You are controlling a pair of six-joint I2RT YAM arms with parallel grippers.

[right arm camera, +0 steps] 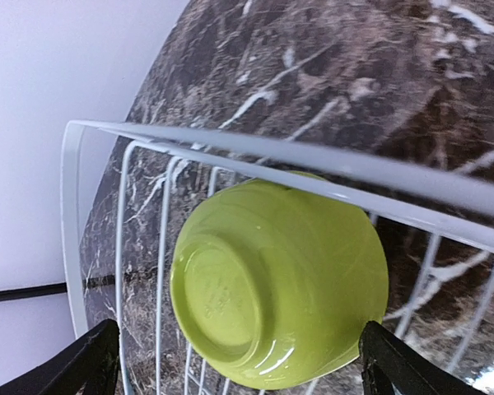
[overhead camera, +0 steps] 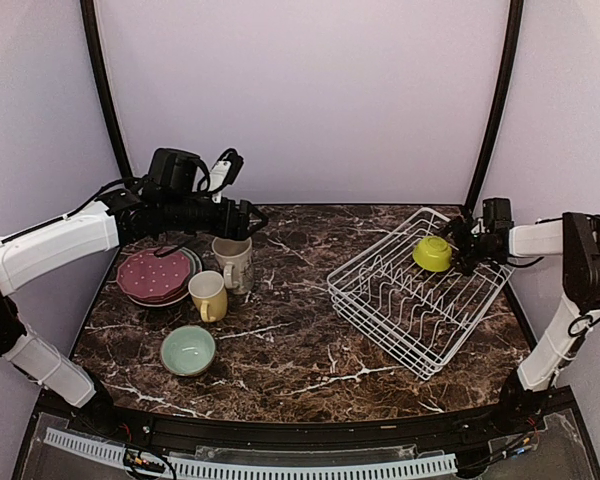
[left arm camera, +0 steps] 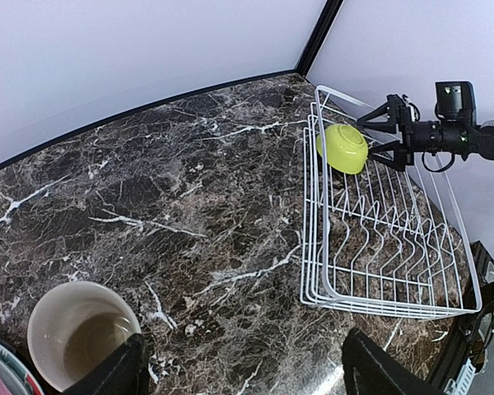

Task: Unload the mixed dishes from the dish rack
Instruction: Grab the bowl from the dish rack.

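From above, the left gripper (overhead camera: 254,218) hangs over a cream mug (overhead camera: 233,262), its jaws too dark to read. A stack of plates (overhead camera: 156,276) hides all but its dotted top. A yellow mug (overhead camera: 208,295) and a mint bowl (overhead camera: 188,350) stand on the marble table (overhead camera: 300,340). The wire rack (overhead camera: 420,300) holds only a lime bowl (overhead camera: 432,253). The right gripper (overhead camera: 466,246) is beside that bowl. The left wrist view crops that arm's fingers (left arm camera: 115,374), which are spread wide above the empty mug. In the right wrist view the glossy bowl shows its base behind rim wires, between spread fingers (right arm camera: 78,366); contact is unclear.
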